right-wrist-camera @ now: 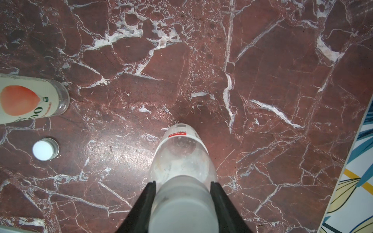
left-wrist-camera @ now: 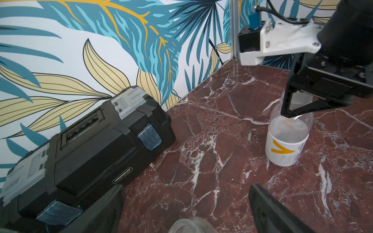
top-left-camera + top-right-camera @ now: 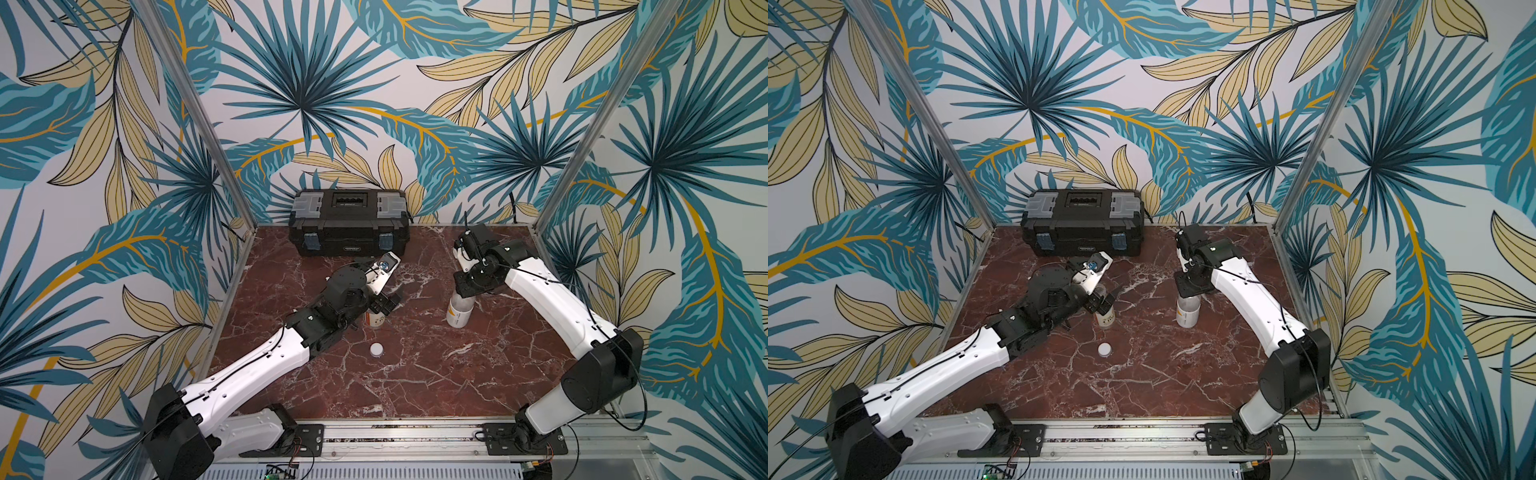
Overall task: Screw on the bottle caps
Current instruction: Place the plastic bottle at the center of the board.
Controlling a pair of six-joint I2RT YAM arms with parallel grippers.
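A clear bottle with a white-yellow label [image 3: 457,316] [image 3: 1185,318] [image 2: 286,146] stands upright on the marble right of centre. My right gripper [image 3: 464,291] [image 3: 1188,291] [image 1: 182,184] points straight down onto its top, shut on a white bottle cap [image 1: 183,209] that sits on the neck. The other bottle, with a red-marked label [image 3: 376,321] [image 3: 1106,319] [image 1: 30,100], stands upright left of centre, its neck [image 2: 189,225] uncapped. My left gripper [image 3: 386,302] [image 3: 1102,302] [image 2: 185,186] is open and holds nothing, a finger on either side above that neck. A loose white bottle cap [image 3: 376,349] [image 3: 1105,349] [image 1: 43,149] lies in front of it.
A shut black toolbox [image 3: 349,224] [image 3: 1084,224] [image 2: 90,145] stands against the back wall, just behind my left gripper. Leaf-patterned walls with metal posts close in the red marble table [image 3: 415,374] on three sides. Both arm bases sit on a rail along the front edge.
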